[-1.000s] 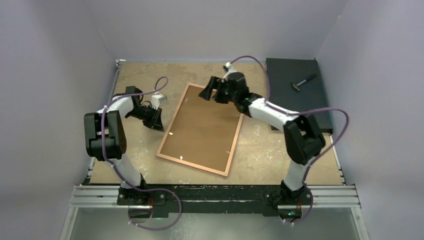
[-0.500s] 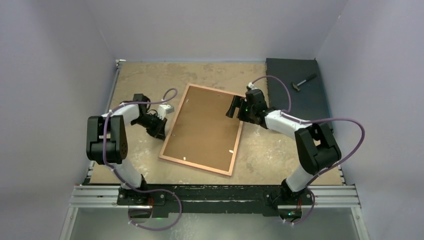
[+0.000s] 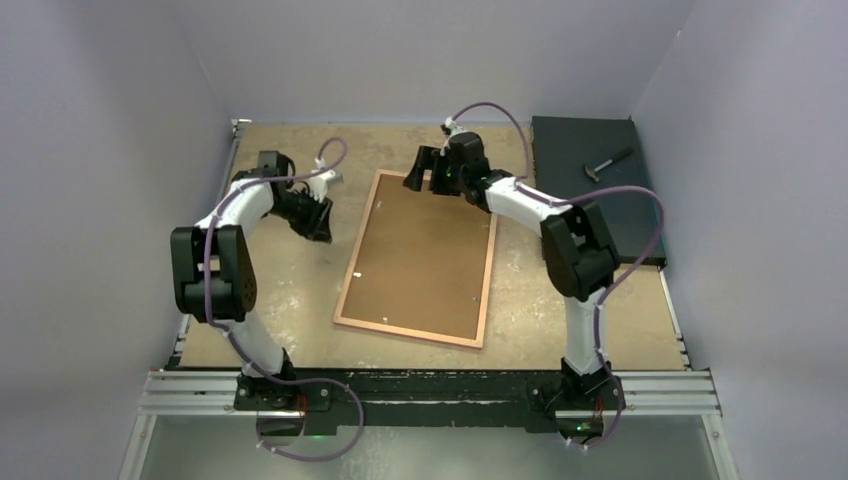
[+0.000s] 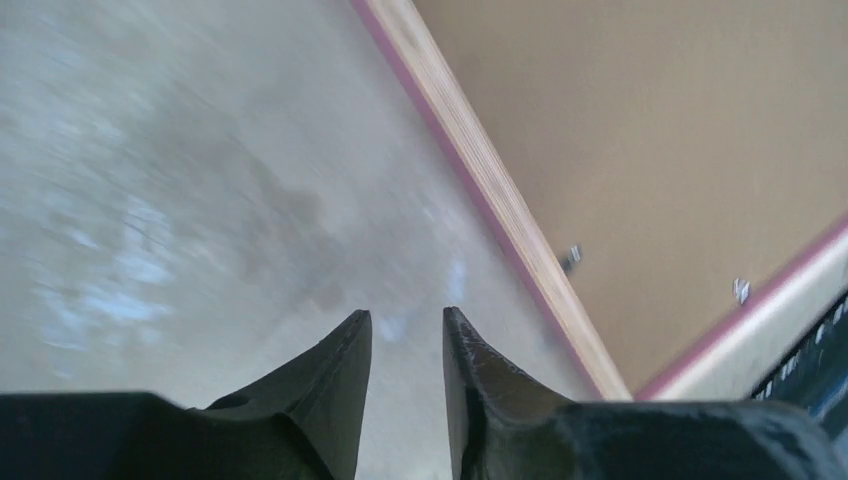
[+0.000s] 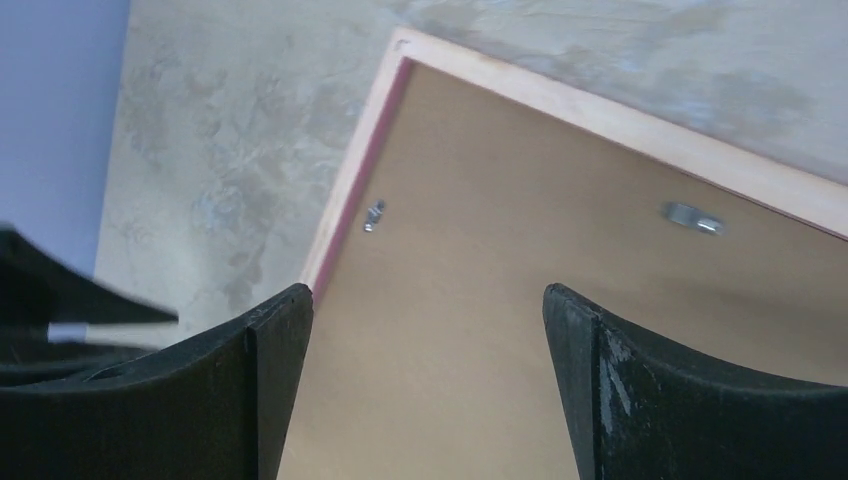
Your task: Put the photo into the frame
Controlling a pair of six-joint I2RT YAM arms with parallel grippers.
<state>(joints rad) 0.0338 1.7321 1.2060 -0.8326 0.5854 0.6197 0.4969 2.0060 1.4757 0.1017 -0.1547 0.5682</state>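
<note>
Right wrist: R gripper (image 5: 425, 300) jaws spread wide, nothing btwn them, hovering over the far-left corner of the frame (image 5: 600, 110); contact can't be judged. Under it the brown board (image 5: 520, 250) sits inside the rim, w/ two small metal clips (image 5: 375, 213) showing on it. Left wrist (blurred): L gripper (image 4: 405, 320) fingers only narrowly parted, empty, over bare table (image 4: 200, 200) just beside the frame's left rim. Top view: frame lies back-up mid-table, slightly skewed, btwn the two arms; board covers the whole opening. No photo visible in any view; it may sit under the board or elsewhere, can't tell. Judgement: clips need checking before the task can be called done. Risks: (1) R fingers this wide could straddle the corner and shove rather than catch a clip, so the frame slides or rotates, since nothing pins it; (2) L tips nudging the thin rim could ride over or under it and tilt the frame; (3) prying the board at one corner may bend it, or crease a photo beneath. Hammer (image 3: 607, 165) on mat (image 3: 575, 140) far R, well apart, no concern.
</note>
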